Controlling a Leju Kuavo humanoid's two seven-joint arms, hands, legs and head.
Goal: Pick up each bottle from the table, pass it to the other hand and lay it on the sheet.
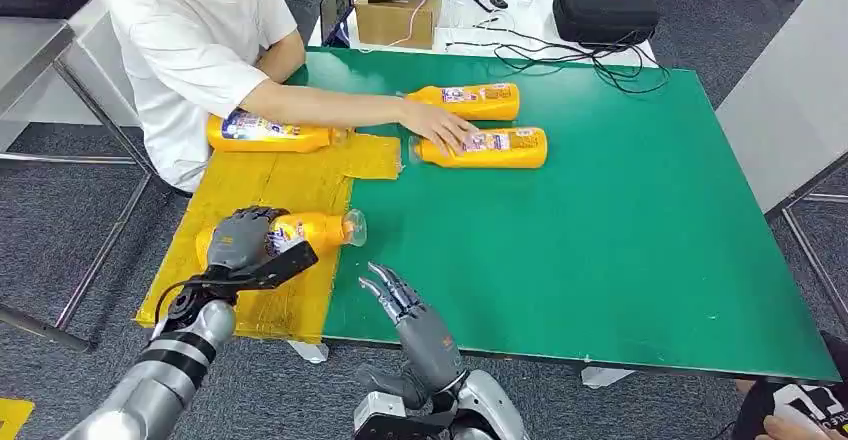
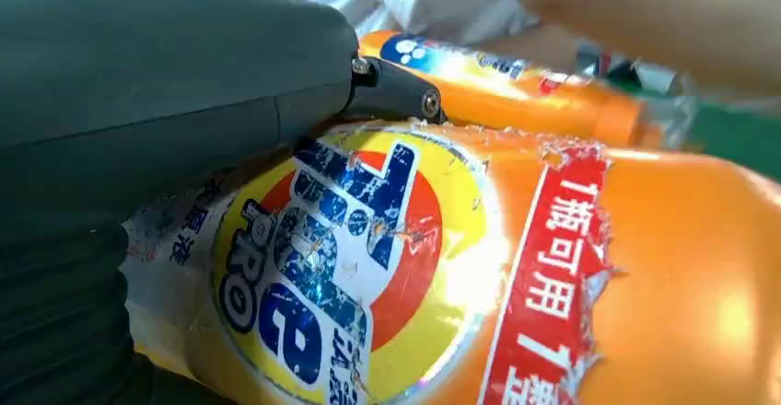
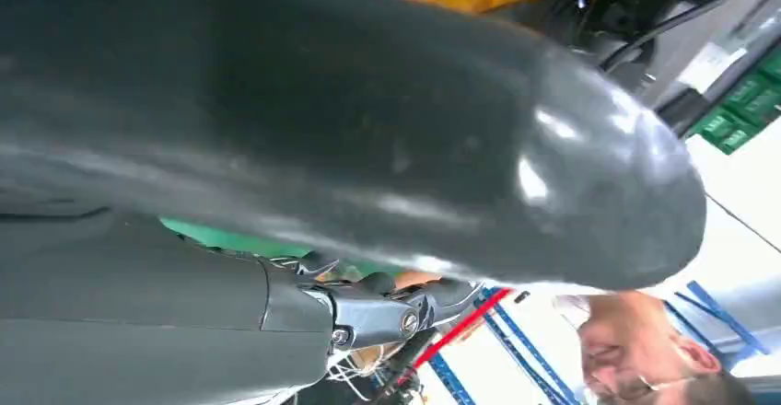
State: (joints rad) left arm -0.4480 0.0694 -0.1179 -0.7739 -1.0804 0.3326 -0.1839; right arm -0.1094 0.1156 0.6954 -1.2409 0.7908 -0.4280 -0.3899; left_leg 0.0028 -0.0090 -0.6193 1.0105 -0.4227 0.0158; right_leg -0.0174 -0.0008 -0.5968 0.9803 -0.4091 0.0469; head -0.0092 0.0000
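Both robot hands are being seen nearest: the right hand [image 1: 398, 295] is being held open above the green table [image 1: 620, 220], fingers apart and holding nothing. On the yellow sheet [image 1: 270, 180], a lying orange bottle [image 1: 315, 228] is being gripped by the left hand [image 1: 240, 238]. Another bottle [image 1: 490, 147] is being touched by a person's hand [image 1: 440, 123], with a third [image 1: 475, 100] just behind and a fourth [image 1: 265, 133] at the sheet's far edge.

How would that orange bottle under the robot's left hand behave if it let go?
The bottle lies on its side on the yellow sheet, so its rounded body might roll slightly. The glossy plastic looks slippery, probably rigid. Its torn label suggests rough handling hasn't broken it.
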